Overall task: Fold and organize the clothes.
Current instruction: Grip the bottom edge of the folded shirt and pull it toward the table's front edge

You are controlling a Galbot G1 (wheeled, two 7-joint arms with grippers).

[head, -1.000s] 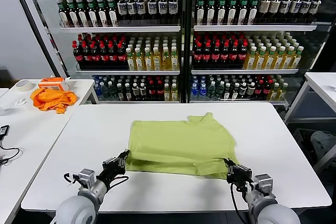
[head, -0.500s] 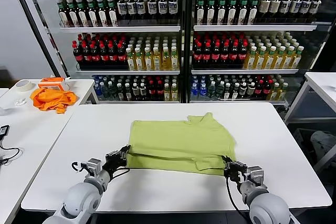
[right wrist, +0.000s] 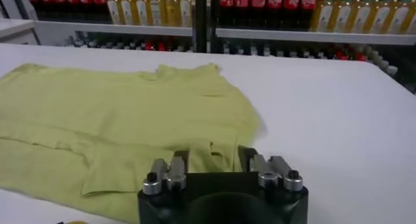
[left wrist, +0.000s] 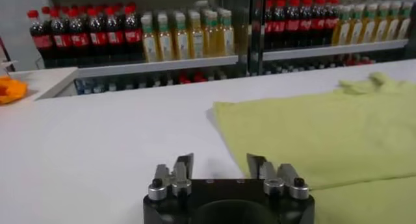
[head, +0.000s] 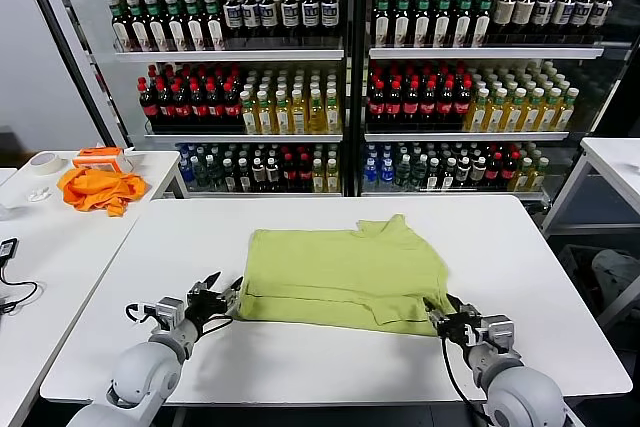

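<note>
Both grippers low at the near corners of the folded T-shirt point(head: 345, 277).
The left gripper point(head: 222, 296) and right gripper point(head: 452, 319) move low above the white surface point(head: 300, 362), jaws wide and holding nothing, each just beside a near corner of the shirt lying mid-surface.

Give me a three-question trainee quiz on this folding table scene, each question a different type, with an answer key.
1. True or false: the left hand is clamped on the T-shirt.
2. Multiple choice: where does the orange cloth lie? A) on the T-shirt B) on the side table to the robot's left C) on a bottle shelf
3. Fill in: the right hand sits at the shirt's near ____ corner.

Key
1. False: its fingers stand open, just off the shirt's near left corner.
2. B
3. Right; this hand is open too, and the shirt lies folded on the white table.
</note>
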